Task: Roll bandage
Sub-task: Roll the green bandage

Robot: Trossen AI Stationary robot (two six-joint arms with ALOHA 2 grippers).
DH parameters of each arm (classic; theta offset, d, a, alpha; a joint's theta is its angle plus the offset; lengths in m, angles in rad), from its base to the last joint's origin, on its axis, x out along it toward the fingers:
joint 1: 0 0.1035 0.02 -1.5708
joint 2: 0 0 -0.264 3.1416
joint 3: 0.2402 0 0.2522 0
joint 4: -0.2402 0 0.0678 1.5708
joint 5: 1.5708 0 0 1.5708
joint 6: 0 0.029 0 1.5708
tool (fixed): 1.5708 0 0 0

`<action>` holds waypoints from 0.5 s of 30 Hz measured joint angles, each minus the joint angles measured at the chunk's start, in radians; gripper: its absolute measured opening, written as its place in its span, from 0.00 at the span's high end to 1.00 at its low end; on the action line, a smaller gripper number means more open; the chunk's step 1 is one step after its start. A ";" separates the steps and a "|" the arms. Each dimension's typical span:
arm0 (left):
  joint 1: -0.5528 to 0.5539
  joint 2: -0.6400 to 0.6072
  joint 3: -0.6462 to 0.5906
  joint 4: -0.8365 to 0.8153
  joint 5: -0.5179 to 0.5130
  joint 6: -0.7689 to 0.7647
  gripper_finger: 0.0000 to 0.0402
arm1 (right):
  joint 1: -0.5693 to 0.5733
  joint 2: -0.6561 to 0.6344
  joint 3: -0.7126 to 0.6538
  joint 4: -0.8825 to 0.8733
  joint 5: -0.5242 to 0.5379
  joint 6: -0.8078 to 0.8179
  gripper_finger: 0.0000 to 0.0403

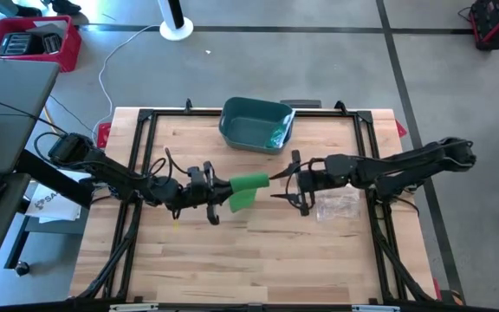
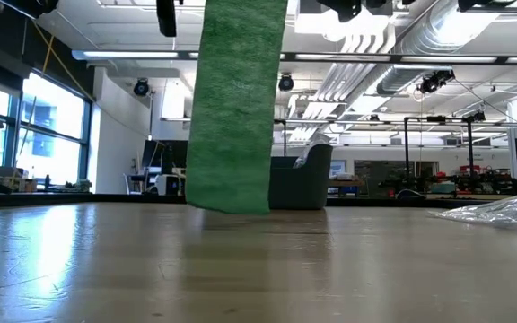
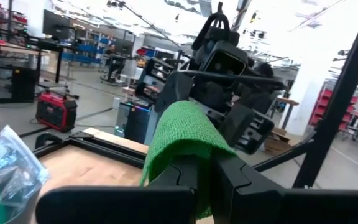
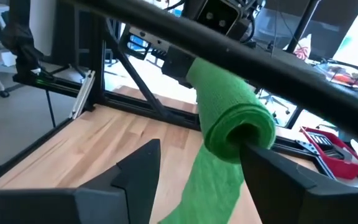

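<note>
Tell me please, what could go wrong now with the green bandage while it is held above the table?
1. The right gripper stands open just short of the roll's end, so only the left gripper, shut on the green bandage, holds it; the roll may sag or loosen.
2. A loose tail hangs down close to the table; it could drag or unwind further.
3. The two grippers are very close, so they might bump when the right one closes again.
</note>
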 joint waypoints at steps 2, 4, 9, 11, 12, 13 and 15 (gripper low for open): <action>0.000 0.000 0.000 -0.001 0.009 0.000 0.99 | 0.000 0.019 0.000 0.017 0.000 -0.001 0.47; 0.000 0.000 0.000 -0.001 0.023 -0.001 0.99 | 0.000 0.036 0.000 0.044 -0.010 -0.001 0.47; 0.000 0.000 0.000 -0.003 0.043 0.000 0.99 | 0.000 0.051 0.000 0.075 -0.018 -0.001 0.47; 0.000 0.000 0.000 -0.003 0.045 0.000 0.99 | 0.000 0.051 0.000 0.092 -0.039 -0.002 0.47; 0.001 0.000 0.000 -0.003 0.047 0.000 0.99 | 0.000 0.051 0.000 0.100 -0.064 -0.006 0.47; 0.001 0.000 0.000 -0.003 0.048 0.000 0.99 | 0.000 0.051 0.000 0.107 -0.088 -0.006 0.47; 0.001 0.000 0.000 -0.003 0.051 0.000 0.99 | 0.000 0.051 0.000 0.111 -0.108 -0.004 0.48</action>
